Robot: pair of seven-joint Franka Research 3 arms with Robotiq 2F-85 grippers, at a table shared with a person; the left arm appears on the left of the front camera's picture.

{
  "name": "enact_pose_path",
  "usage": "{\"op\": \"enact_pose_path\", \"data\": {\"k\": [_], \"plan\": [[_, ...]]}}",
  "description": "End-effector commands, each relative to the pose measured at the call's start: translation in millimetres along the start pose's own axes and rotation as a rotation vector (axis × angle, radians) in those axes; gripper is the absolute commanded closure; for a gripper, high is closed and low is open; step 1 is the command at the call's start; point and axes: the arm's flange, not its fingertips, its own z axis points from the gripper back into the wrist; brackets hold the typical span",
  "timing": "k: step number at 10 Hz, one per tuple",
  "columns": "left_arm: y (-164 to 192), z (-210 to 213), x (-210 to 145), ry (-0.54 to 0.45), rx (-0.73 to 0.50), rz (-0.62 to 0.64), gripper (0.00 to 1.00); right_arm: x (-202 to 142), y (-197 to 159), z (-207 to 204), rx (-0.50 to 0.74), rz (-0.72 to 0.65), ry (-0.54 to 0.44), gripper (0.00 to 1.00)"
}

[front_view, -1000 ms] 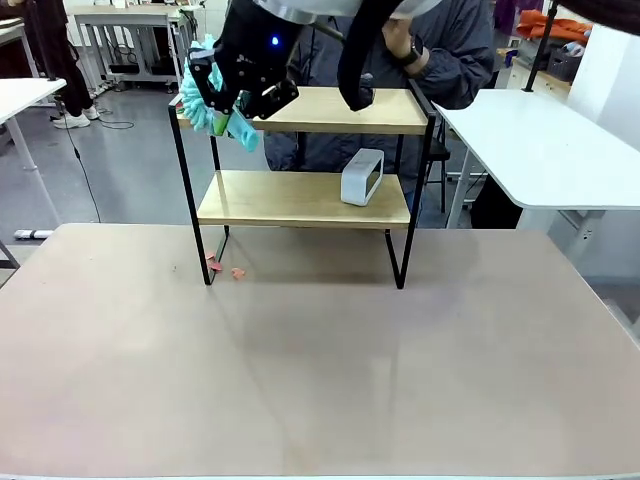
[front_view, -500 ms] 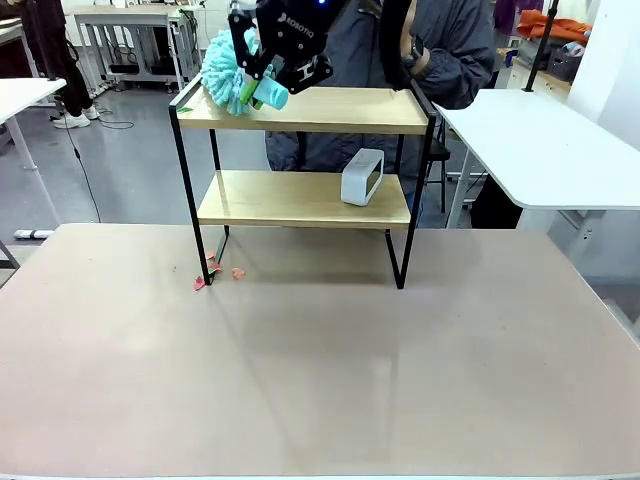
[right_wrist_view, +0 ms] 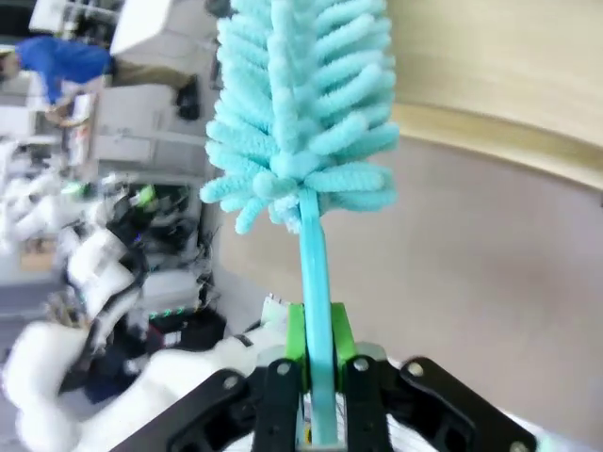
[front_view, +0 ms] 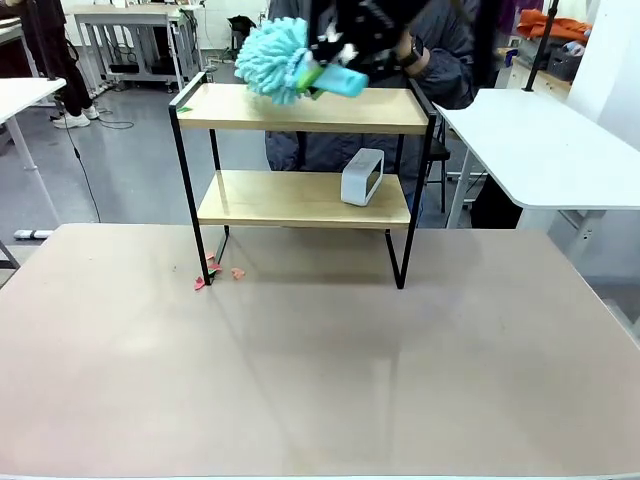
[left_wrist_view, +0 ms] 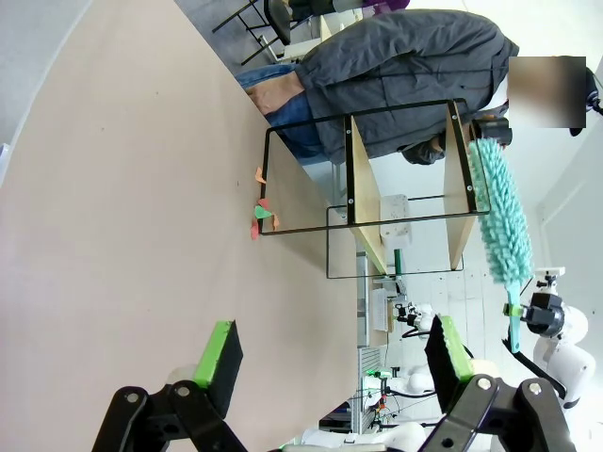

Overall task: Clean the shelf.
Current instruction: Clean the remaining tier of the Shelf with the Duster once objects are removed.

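The shelf (front_view: 280,198) stands just ahead of my right gripper (right_wrist_view: 316,379), which pinches the handle of the teal duster (right_wrist_view: 301,104). Its long head runs out past my fingertips, along and over the top board (front_view: 385,110). My left gripper (left_wrist_view: 330,353) gapes wide, well short of it. A white box (front_view: 362,177) sits below my fingertips, and a person (front_view: 460,50) stands beyond.

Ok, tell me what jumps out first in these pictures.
A fluffy turquoise duster, its handle clamped in the right pincer, hangs over the left of the top board of the shelf. A small white box stands on the lower board, toward the right. Little red scraps lie on the table by the front left leg.
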Motion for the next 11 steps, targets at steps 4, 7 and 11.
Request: {"op": "enact_pose_path", "data": {"k": [4,7,11], "plan": [[-0.4,-3.1,-4.9,-0.012,-0.023,-0.02,0.0,-88.0,-184.1,151.1,0.509,0.07,0.345,1.0],[-0.4,-3.1,-4.9,-0.012,-0.023,-0.02,0.0,-146.9,-285.3,181.5,0.703,0.172,0.42,1.0],[-0.4,-3.1,-4.9,-0.012,-0.023,-0.02,0.0,-188.4,-400.4,131.5,0.902,0.043,0.362,1.0]]}}
